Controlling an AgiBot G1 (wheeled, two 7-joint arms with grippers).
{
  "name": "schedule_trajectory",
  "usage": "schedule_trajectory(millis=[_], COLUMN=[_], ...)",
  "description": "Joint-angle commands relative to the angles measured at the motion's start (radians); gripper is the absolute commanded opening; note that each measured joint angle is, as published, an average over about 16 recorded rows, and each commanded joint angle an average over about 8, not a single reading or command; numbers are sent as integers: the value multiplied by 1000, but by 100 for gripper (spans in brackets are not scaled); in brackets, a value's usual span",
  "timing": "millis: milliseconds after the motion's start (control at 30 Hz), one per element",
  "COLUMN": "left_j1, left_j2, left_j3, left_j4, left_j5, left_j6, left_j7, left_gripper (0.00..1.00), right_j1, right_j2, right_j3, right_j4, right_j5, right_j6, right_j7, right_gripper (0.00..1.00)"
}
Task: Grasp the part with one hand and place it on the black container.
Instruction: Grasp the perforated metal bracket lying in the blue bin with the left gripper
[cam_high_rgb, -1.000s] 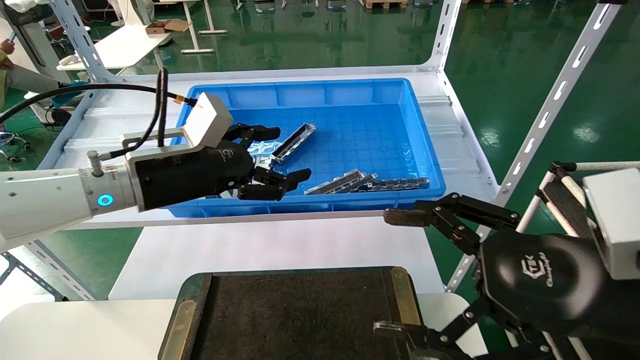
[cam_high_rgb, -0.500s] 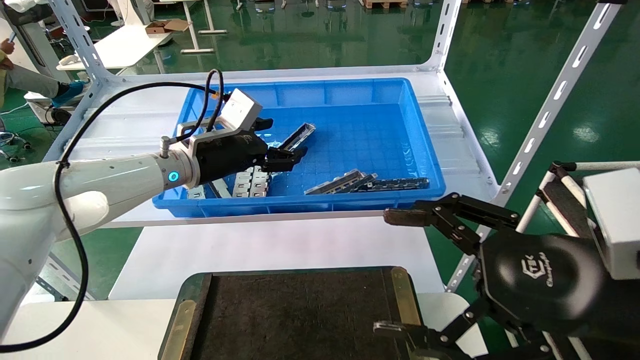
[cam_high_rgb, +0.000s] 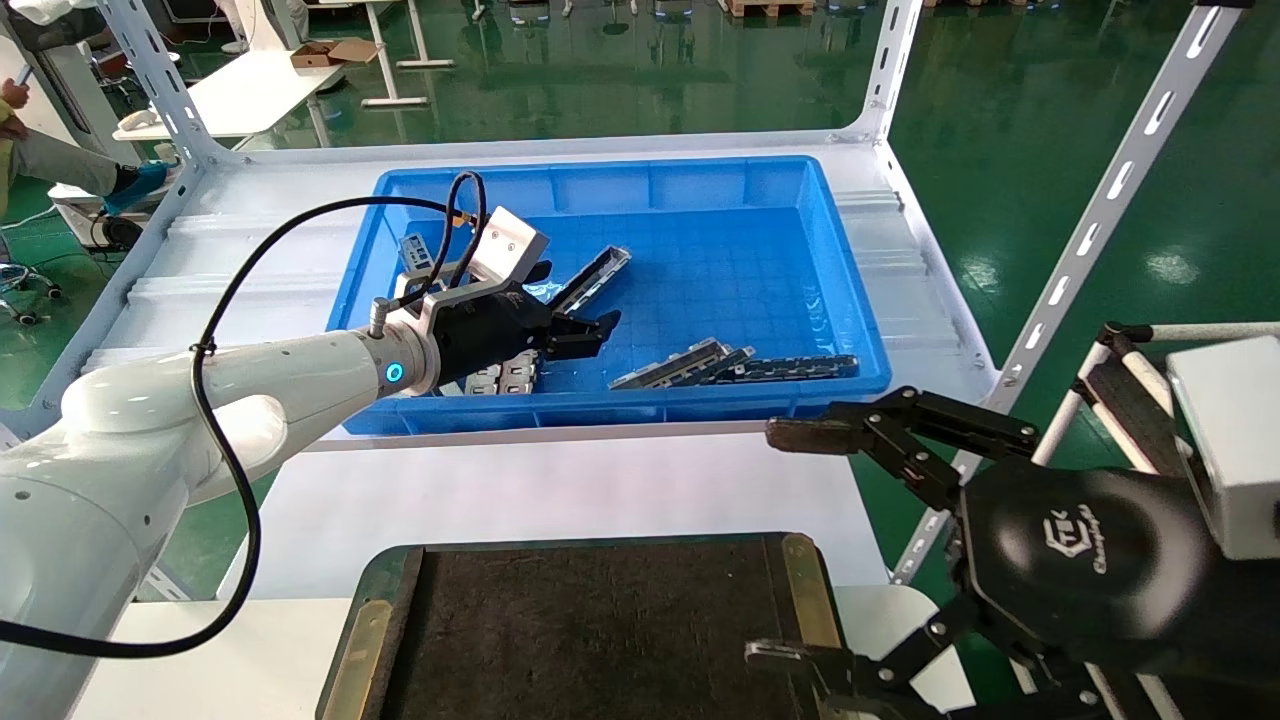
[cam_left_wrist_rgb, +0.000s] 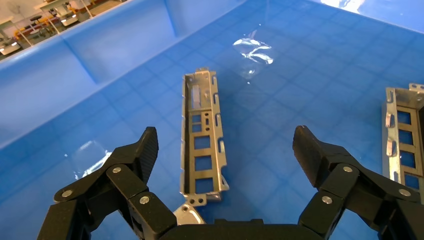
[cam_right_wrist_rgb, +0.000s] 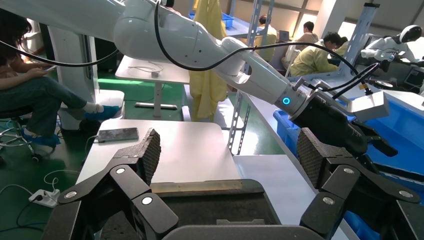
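My left gripper (cam_high_rgb: 577, 300) is open and empty, low inside the blue bin. A slim silver-grey part (cam_high_rgb: 592, 280) with a ladder-like row of cutouts lies on the bin floor just ahead of it. In the left wrist view this part (cam_left_wrist_rgb: 202, 137) lies lengthwise between the spread fingers of the left gripper (cam_left_wrist_rgb: 226, 140), closer to one finger and touching neither. The black container (cam_high_rgb: 600, 630) with brass strips along its sides sits at the near table edge. My right gripper (cam_high_rgb: 780, 545) is open and empty, parked beside its right end; the right wrist view shows the right gripper (cam_right_wrist_rgb: 230, 145) above the container (cam_right_wrist_rgb: 210, 200).
The blue bin (cam_high_rgb: 640, 412) stands on a white shelf with perforated uprights. Several more parts lie in it: a cluster at the front right (cam_high_rgb: 700, 362), some under my left wrist (cam_high_rgb: 505, 372), one to the side (cam_left_wrist_rgb: 402, 135). A white table (cam_high_rgb: 560, 490) lies between bin and container.
My left arm has swung forward and right into the bin, and the gripper has come down low in front of the leaning part. The right arm has not moved.
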Motion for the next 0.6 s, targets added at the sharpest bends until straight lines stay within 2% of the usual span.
schedule_trajectory(millis=[33, 600], left_j1=[7, 38], left_j2=[4, 4], left_j3=[-1, 33], left_j4=[1, -5], left_j5=[-10, -67], left_j6=[-7, -62], left_j7=[12, 24], left_gripper=[0, 0], right_j1=[0, 0], right_j2=[0, 0], right_j3=[0, -1], right_j4=[0, 0], right_j5=[0, 0], right_j6=[0, 0], right_j7=[0, 0], right_gripper=[0, 0])
